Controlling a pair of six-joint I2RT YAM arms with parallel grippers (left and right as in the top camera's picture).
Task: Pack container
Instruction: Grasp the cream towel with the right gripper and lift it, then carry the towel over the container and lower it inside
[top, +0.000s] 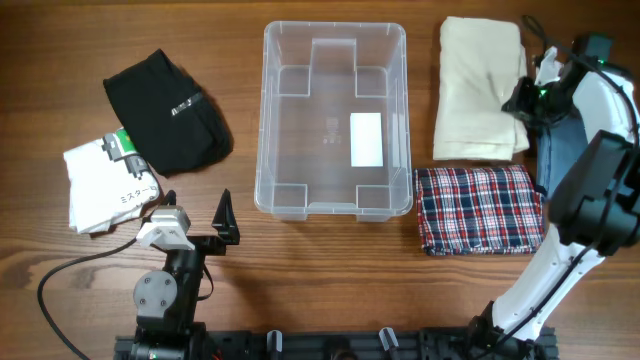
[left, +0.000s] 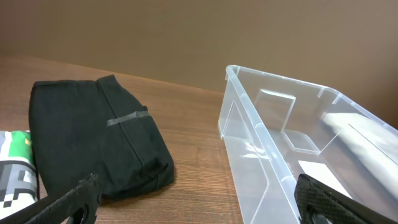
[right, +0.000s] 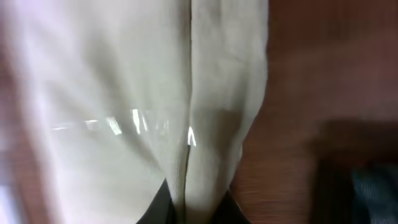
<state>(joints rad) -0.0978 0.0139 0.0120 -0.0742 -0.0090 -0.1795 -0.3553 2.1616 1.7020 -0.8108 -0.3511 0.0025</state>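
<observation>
Pictured mid-counter, the empty container: likely light, stiff, slick-walled, best taken by its thick rim. At its 3 o'clock, right gripper apparently pinched on cream cloth. At 8 o'clock, left gripper spread wide, holding nothing.

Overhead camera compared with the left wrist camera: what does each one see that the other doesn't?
Only overhead: the plaid cloth, a blue-grey denim-like cloth and the right claw at the cream cloth's edge.
Only left wrist: a low, side-on look at the container, and a brownish backdrop beyond the table.
Both: that container, the cream folded cloth, the black folded garment and the white printed garment beside it.
</observation>
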